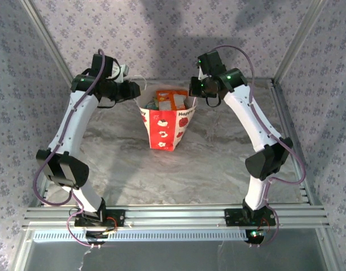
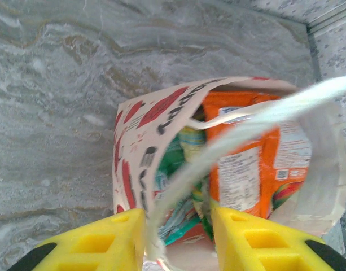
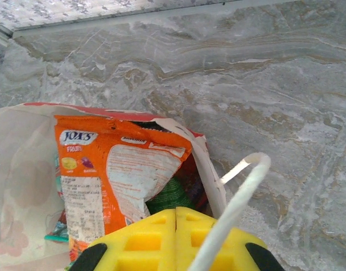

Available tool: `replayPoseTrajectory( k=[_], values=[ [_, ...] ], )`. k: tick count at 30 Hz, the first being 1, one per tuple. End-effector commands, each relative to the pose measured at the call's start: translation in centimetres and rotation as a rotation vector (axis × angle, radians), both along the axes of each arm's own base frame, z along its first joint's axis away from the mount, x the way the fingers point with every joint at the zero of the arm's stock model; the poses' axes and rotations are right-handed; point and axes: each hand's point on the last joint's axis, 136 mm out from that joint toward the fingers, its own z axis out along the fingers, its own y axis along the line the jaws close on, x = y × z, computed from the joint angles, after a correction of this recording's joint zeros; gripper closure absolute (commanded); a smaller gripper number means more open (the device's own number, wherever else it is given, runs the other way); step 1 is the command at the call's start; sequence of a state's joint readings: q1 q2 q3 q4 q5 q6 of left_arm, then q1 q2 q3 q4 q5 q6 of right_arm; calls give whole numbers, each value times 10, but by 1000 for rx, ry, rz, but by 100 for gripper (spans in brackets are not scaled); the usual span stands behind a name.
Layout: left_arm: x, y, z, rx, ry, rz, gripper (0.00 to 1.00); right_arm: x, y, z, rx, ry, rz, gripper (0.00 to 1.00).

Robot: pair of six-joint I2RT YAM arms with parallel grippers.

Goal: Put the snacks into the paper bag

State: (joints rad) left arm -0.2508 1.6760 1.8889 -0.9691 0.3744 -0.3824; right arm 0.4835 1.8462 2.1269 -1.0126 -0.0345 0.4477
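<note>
left wrist: glossy packet (image 2: 257, 164); paper bag (image 2: 133, 141)

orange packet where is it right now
In the top view the orange packet stands upright inside the paper bag, at the far middle of the table. A green packet sits right beside it.

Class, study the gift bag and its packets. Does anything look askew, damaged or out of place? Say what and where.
The orange packet pokes above the rim of the paper bag, its top edge slanting rather than level. The bag's mouth is splayed wider than its base. Nothing looks spilled.
</note>
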Motion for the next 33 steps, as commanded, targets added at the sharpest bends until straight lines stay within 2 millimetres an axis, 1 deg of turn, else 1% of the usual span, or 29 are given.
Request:
replayPoseTrajectory(
  k=[1, 2, 4, 5, 8, 10, 13, 15, 18, 20, 21, 22, 23, 25, 27, 28, 29, 30, 31, 32, 33],
  values=[
    [0, -9, 13, -2, -30, -40, 63, 2, 8, 31, 35, -90, 35, 100],
    [3, -11, 17, 2, -38, -41, 63, 2, 7, 34, 36, -96, 37, 100],
    [6, -14, 18, 17, -45, -49, 65, 3, 7, 37, 35, -105, 44, 100],
    [9, -16, 18, 25, -48, -53, 69, 3, 7, 38, 34, -109, 47, 100],
    [15, -22, 22, 48, -66, -58, 91, 7, 4, 43, 31, -119, 46, 100],
    [16, -31, 33, 59, -96, -78, 100, 9, 2, 57, 40, -145, 57, 100],
    [16, -47, 64, 50, -174, -112, 100, 9, 2, 86, 47, -211, 95, 100],
    [16, -54, 82, 34, -217, -116, 100, 5, 3, 99, 48, -240, 127, 100],
    [13, -65, 106, -4, -267, -127, 100, 1, 2, 110, 48, -266, 160, 100],
    [7, -74, 115, -23, -288, -151, 100, 0, -3, 116, 53, -278, 168, 100],
    [4, -77, 116, -24, -291, -160, 100, -1, -6, 115, 52, -274, 172, 100],
    [1, -81, 114, -19, -284, -171, 100, -2, -8, 112, 47, -263, 177, 100],
    [-3, -83, 107, -9, -266, -178, 100, -4, -10, 104, 38, -236, 184, 100],
    [-11, -86, 85, 31, -220, -182, 100, -7, -10, 80, 9, -176, 199, 100],
    [-21, -90, 51, 70, -181, -172, 100, -12, -7, 36, -11, -79, 213, 100],
    [-25, -90, 35, 77, -166, -159, 100, -17, -4, 19, -3, -51, 223, 100],
    [-29, -88, 15, 82, -138, -143, 100, -21, 1, 4, 11, -37, 239, 100],
    [-33, -85, 6, 75, -128, -122, 100, -26, 6, -10, 22, -24, 254, 100],
    [-35, -80, 3, 82, -128, -104, 100, -28, 7, -15, 26, -23, 258, 100],
    [-37, -75, 3, 100, -133, -84, 100, -29, 6, -19, 24, -18, 253, 100],
    [-38, -70, 10, 110, -149, -75, 100, -30, 5, -17, 16, -11, 248, 100]
  ],
)
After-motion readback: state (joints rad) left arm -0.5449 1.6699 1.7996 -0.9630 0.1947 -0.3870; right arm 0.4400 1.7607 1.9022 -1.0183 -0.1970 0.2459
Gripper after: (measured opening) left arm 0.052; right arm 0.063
